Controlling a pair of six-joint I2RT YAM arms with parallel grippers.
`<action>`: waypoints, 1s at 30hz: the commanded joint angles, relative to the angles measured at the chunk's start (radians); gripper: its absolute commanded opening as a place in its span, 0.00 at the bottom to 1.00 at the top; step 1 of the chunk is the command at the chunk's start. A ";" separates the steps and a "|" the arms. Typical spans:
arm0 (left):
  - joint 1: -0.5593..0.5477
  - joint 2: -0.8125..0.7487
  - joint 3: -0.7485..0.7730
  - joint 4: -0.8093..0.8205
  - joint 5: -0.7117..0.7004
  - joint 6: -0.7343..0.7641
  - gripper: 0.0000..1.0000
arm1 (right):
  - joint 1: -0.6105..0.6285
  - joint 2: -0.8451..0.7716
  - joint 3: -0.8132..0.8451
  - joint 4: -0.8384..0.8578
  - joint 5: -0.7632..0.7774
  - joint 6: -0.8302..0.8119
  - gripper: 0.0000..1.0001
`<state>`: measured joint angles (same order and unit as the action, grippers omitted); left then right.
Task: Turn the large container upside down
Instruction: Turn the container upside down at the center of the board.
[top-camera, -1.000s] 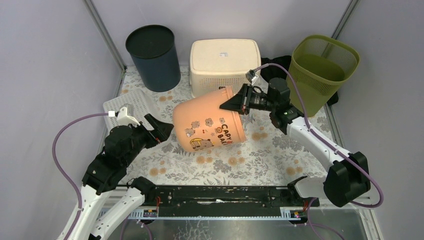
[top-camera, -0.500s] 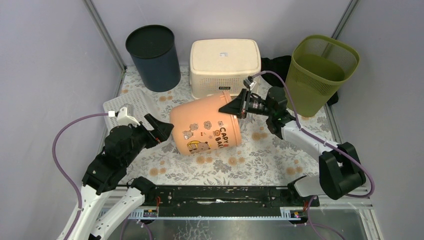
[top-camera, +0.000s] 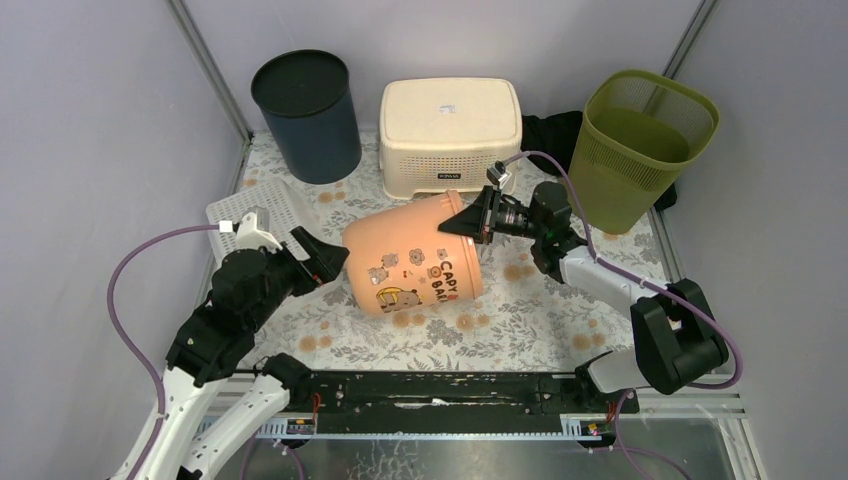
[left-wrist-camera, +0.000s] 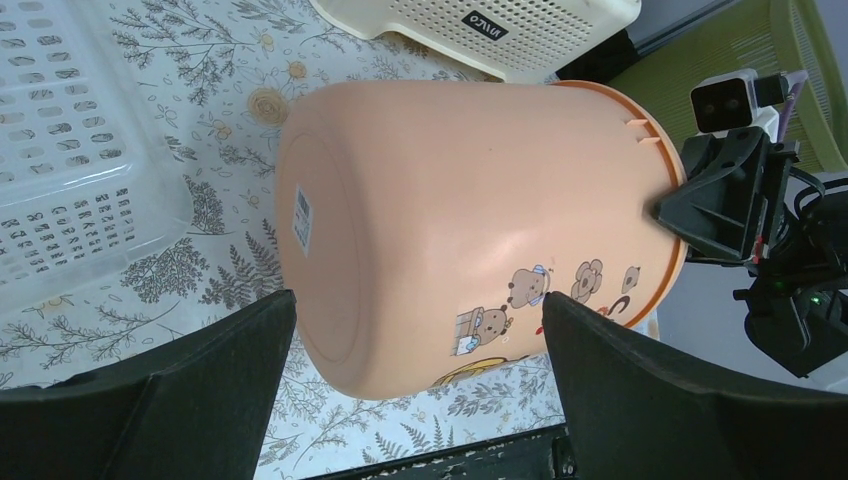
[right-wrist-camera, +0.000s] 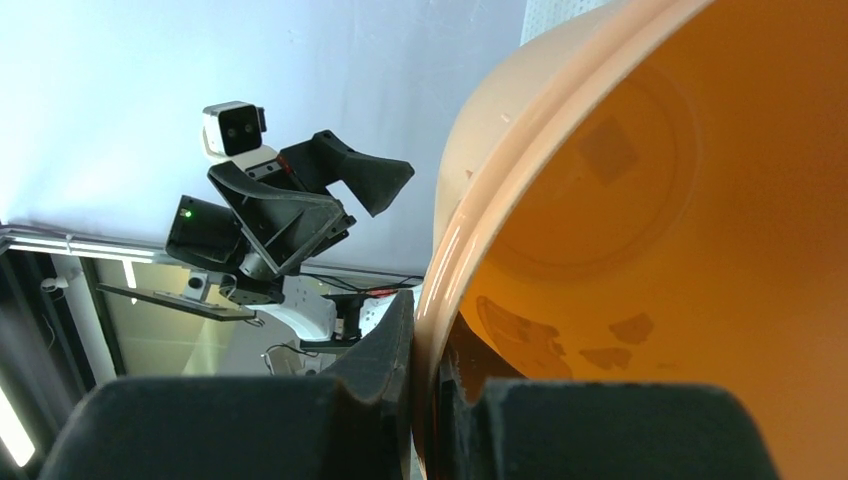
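Navy bin (top-camera: 305, 115), cream crate (top-camera: 450, 125), green basket (top-camera: 645, 150) stand behind.

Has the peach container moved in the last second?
Yes. In the top view the peach container, its rim gripped by the right end effector, has shifted slightly down the picture, away from the cream box.
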<state>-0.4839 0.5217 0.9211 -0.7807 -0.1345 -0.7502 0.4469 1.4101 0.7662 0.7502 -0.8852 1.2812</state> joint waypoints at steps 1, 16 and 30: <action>-0.004 0.008 -0.001 0.032 0.015 -0.001 1.00 | -0.008 -0.024 -0.002 0.060 -0.018 -0.041 0.00; -0.004 0.018 -0.005 0.045 0.022 0.002 1.00 | -0.019 -0.017 -0.063 0.026 -0.023 -0.090 0.05; -0.004 0.011 -0.017 0.049 0.027 -0.003 1.00 | -0.021 -0.049 -0.073 -0.091 -0.038 -0.161 0.38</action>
<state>-0.4839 0.5392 0.9154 -0.7792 -0.1135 -0.7502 0.4301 1.4044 0.6907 0.6800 -0.8856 1.1725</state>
